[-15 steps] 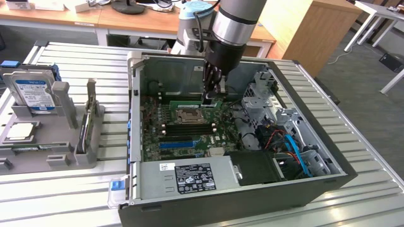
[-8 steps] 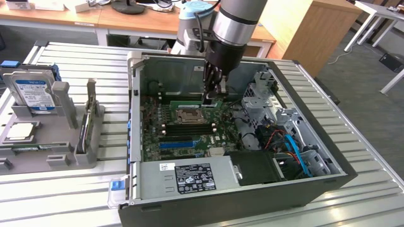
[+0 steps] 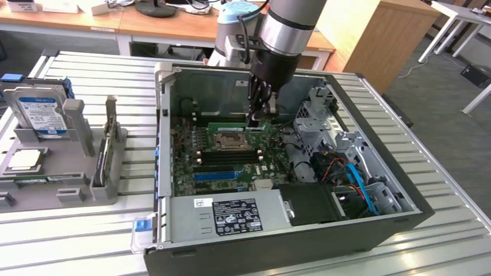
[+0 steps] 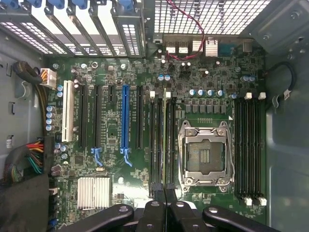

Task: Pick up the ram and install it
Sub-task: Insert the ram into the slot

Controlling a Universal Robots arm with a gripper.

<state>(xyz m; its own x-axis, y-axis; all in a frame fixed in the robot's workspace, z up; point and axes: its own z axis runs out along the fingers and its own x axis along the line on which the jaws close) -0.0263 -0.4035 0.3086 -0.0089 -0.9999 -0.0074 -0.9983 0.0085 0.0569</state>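
The ram (image 3: 230, 126) is a thin green stick inside the open computer case (image 3: 165, 115), held up above the memory slots on the blue slot's side of the CPU socket (image 3: 229, 140). In the wrist view the ram (image 4: 164, 140) shows edge-on, lined up along the black memory slots (image 4: 155, 145) beside the CPU socket (image 4: 205, 154). My gripper (image 3: 257, 122) reaches down into the case and is shut on the ram near one end. Its black fingers (image 4: 153, 212) close on the stick, with the gripper (image 4: 164, 195) right over the slots. The ram is not seated in a slot.
A grey fixture (image 3: 77, 172) on the exterior view's left holds a silver hard drive (image 3: 38, 112) and a processor chip (image 3: 27, 160). Inside the case are a power supply (image 3: 230, 213), cables (image 3: 353, 178), a blue slot (image 4: 125, 116), a heatsink (image 4: 94, 192) and more memory slots (image 4: 248, 145).
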